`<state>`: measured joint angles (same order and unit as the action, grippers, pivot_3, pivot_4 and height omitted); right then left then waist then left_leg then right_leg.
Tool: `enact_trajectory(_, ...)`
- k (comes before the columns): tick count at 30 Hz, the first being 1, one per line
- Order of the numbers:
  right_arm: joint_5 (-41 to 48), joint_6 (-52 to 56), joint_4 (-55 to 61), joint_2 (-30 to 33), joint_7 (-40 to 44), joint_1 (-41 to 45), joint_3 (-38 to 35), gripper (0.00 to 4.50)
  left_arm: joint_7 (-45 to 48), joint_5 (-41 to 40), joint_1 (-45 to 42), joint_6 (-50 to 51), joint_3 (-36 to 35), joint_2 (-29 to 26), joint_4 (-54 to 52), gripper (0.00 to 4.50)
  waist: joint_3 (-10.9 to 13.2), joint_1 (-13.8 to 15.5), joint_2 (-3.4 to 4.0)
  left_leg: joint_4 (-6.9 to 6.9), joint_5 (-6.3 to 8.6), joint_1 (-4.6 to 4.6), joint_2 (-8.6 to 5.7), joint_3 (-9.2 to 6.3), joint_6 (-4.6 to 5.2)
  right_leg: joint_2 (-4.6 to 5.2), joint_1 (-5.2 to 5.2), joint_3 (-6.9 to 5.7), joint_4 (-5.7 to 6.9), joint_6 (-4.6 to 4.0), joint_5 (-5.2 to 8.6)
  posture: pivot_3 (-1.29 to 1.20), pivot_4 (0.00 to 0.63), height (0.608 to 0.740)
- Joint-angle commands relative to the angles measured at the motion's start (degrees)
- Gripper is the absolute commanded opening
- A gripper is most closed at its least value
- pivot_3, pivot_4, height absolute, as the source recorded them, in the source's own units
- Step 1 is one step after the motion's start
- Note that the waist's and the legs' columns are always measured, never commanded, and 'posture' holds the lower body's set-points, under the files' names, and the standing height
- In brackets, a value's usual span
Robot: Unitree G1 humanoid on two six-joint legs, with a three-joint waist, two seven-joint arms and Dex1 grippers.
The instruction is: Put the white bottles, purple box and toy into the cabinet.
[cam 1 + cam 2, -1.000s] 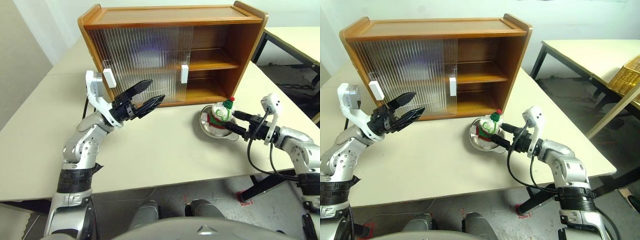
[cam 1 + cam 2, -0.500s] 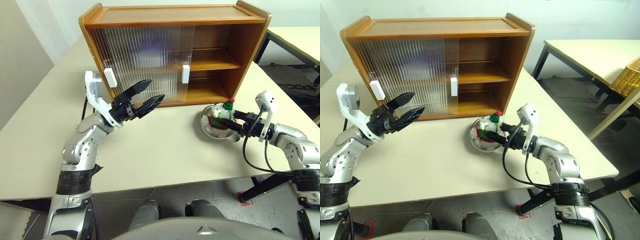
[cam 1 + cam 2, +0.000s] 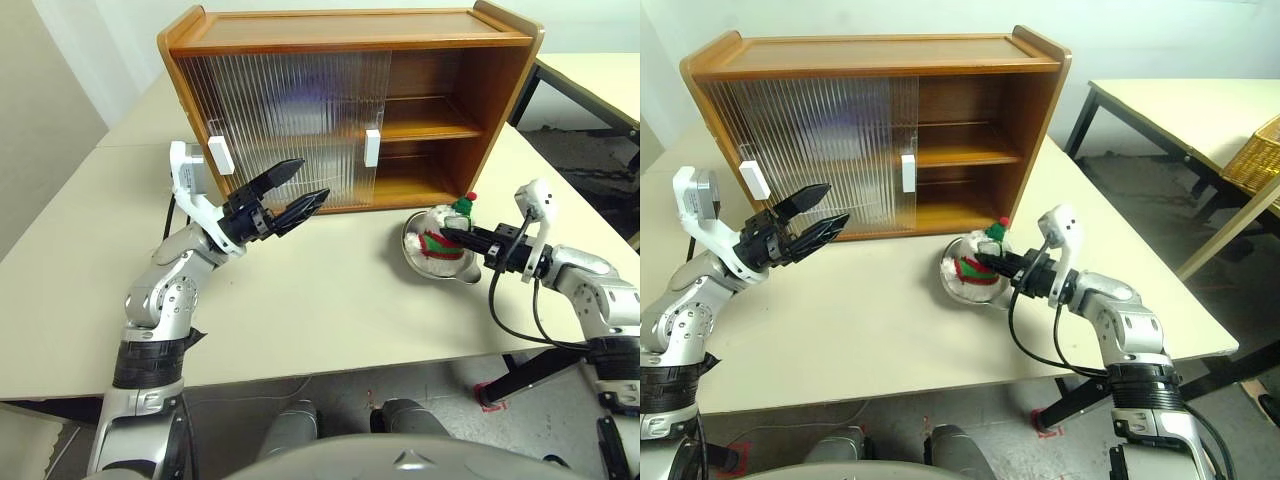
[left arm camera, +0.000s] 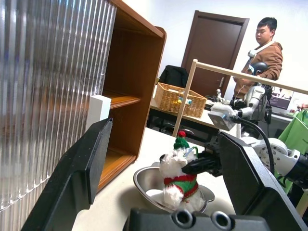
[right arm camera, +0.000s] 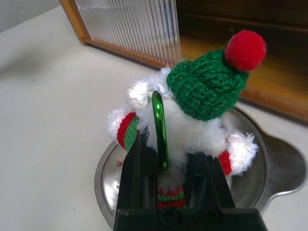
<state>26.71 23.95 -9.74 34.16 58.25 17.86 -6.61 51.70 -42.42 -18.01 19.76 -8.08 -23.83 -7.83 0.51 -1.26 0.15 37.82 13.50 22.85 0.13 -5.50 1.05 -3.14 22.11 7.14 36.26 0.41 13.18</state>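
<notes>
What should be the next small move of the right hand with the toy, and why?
Probably lift it straight up. The right hand has its fingers pressed into the toy, which sits in the metal bowl; it must clear the rim before going to the open cabinet.

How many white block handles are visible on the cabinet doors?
2. One handle sits at the left end of the ribbed sliding doors, the other handle at the doors' right edge beside the open compartment of the cabinet. None appears hidden.
</notes>
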Motion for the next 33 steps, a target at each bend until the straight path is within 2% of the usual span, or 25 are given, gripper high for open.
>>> enact_trajectory(1,1.27,0.23,-0.06,1.08,0.03,2.2,-2.21,0.44,0.74,0.62,-1.19,-0.12,0.61,0.29,1.19,4.5,0.0,-0.1,0.0,0.0,0.0,0.0,0.0,0.0,0.0,0.0,0.0,0.0,0.0,0.0,0.0,-0.05,0.007,0.74)
enact_trajectory(7,4.15,3.79,1.58,1.86,-0.84,6.82,-4.64,0.44,1.48,1.17,-2.06,-0.59,1.13,1.09,2.45,4.5,-0.01,-0.3,0.01,0.0,-0.01,0.0,0.0,0.01,0.02,-0.01,0.01,-0.01,0.0,-0.02,-0.01,-0.06,0.0,0.74)
enact_trajectory(14,5.86,5.65,-1.96,0.96,-4.01,18.98,-5.84,0.44,1.76,1.58,-2.46,-0.94,1.14,1.69,2.94,4.5,-0.01,-0.62,0.04,0.0,-0.06,0.0,0.01,0.01,0.1,-0.03,0.04,-0.02,0.02,-0.01,-0.05,-0.05,0.0,0.74)
enact_trajectory(18,5.25,5.58,-4.34,0.63,-4.13,23.2,-5.39,0.44,1.73,1.71,-2.3,-1.06,1.0,1.85,2.75,4.5,-0.01,-0.56,0.04,0.0,-0.06,0.01,0.04,0.0,0.11,-0.03,0.05,-0.03,0.02,-0.03,-0.05,-0.05,0.0,0.74)
enact_trajectory(25,-0.71,-2.08,-16.69,-1.14,-1.87,31.79,-1.66,0.44,0.61,1.6,-0.49,-1.26,0.11,1.74,0.93,4.5,-0.02,-0.41,0.06,-0.02,-0.07,0.04,0.04,0.0,0.12,-0.02,0.12,-0.03,0.05,-0.17,-0.15,-0.01,0.002,0.74)
enact_trajectory(33,-5.58,-10.01,-29.45,-3.47,-2.19,39.72,-0.92,0.43,-0.58,1.33,0.61,-1.26,-0.26,1.71,-0.5,4.5,-0.02,0.06,0.07,-0.06,-0.07,0.11,0.06,-0.01,0.12,-0.02,0.22,-0.05,0.08,-0.59,-0.38,0.02,0.004,0.74)
